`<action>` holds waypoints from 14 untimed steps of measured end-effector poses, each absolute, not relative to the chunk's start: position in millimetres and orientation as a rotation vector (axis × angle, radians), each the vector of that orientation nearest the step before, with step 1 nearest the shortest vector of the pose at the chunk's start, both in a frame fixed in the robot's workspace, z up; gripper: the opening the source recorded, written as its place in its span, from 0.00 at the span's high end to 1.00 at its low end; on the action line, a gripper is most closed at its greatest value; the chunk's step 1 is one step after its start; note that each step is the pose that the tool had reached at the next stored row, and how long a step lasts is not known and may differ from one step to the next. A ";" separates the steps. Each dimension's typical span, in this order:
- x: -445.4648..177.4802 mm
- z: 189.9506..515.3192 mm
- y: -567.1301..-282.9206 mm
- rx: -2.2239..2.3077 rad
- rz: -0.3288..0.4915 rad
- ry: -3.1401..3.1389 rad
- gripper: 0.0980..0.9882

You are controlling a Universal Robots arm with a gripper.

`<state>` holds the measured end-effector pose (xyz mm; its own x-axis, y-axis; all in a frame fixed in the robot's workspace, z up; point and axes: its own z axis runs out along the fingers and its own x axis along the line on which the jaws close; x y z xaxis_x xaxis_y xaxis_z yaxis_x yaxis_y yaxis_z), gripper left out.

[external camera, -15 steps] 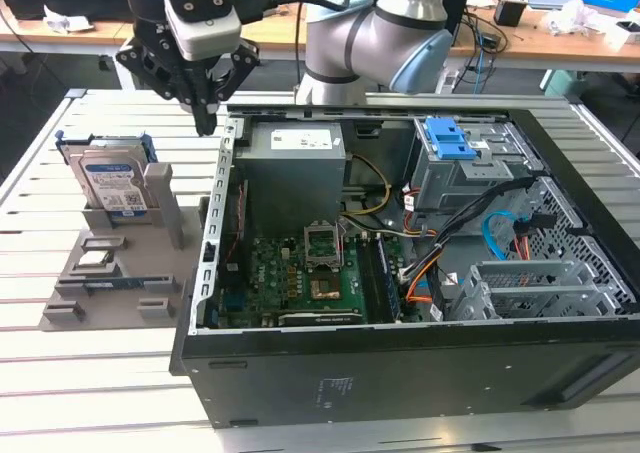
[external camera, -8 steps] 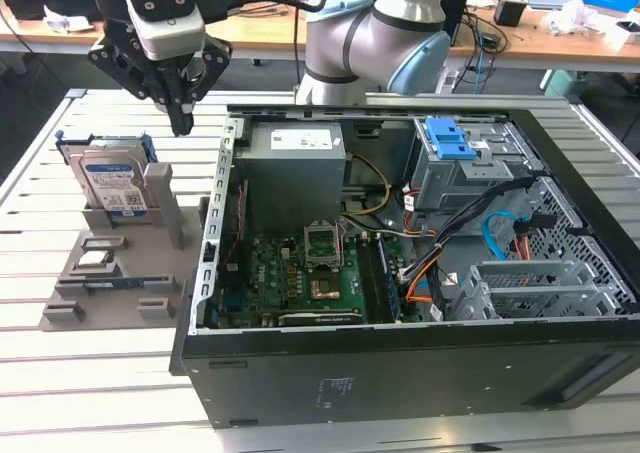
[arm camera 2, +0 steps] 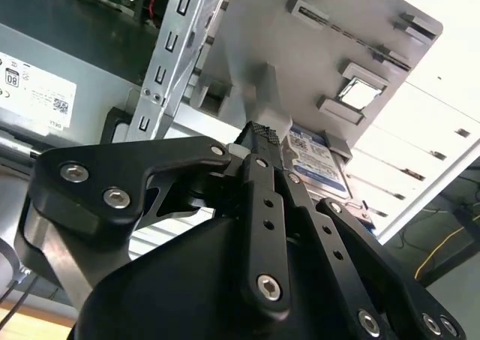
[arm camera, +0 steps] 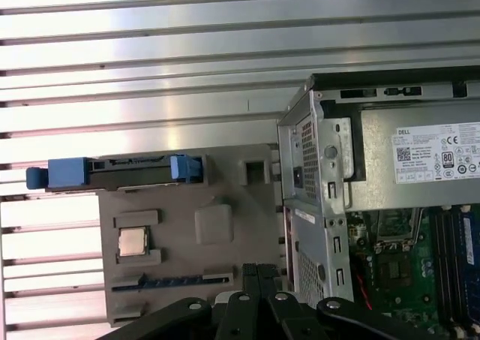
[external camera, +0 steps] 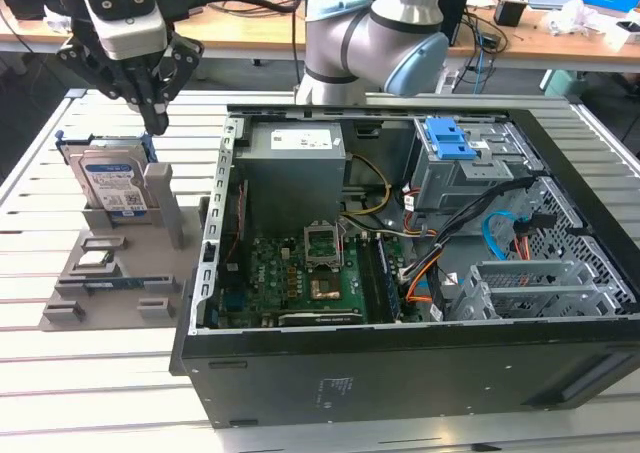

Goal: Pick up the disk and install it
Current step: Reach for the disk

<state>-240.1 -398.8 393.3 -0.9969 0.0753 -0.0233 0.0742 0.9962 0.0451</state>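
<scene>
Disk [external camera: 112, 178] stands on edge in a slot of the grey fixture [external camera: 130, 261]. The fixture sits on the slatted table [external camera: 40, 173], at the exterior view's left of the open computer case [external camera: 400, 363]. The disk's label face is turned toward the exterior camera, and the blue carrier frame shows along its top edge and sides. In the first wrist view we see the disk edge-on, with a processor chip [arm camera: 133, 241] and a memory stick [arm camera: 172, 281] seated in other pockets of the same fixture.

Handling, our judgement:
- The body is metal and rigid, with some heft for its size, so we expect no give under a clamp.
- The broad faces are smooth and could slip under a light grip.
- The plastic carrier is the weaker part and may flex, so we would not rely on it.
- The disk is likely sensitive to knocks and wants a gentle, straight lift so it does not bind in the slot.
- The best hold looks to be across the two broad faces, mid-width, on the upper part that stands free above the slot.

Gripper [external camera: 157, 123] hangs above the fixture, just above and to the exterior view's right of the disk's top corner, over the upright grey post. It is apart from the disk and touches nothing. In both wrist views the fingers [arm camera 2: 264, 175] lie drawn together with the tips meeting and nothing between them. As it stands, that leaves no gap to pass over the disk's thickness
</scene>
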 end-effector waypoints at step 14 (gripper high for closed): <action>-286.0 393.3 -398.9 0.117 0.069 3.114 0.99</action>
<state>-286.0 -398.9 393.3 -0.9969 0.0753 -0.0233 0.0741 0.9962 0.0451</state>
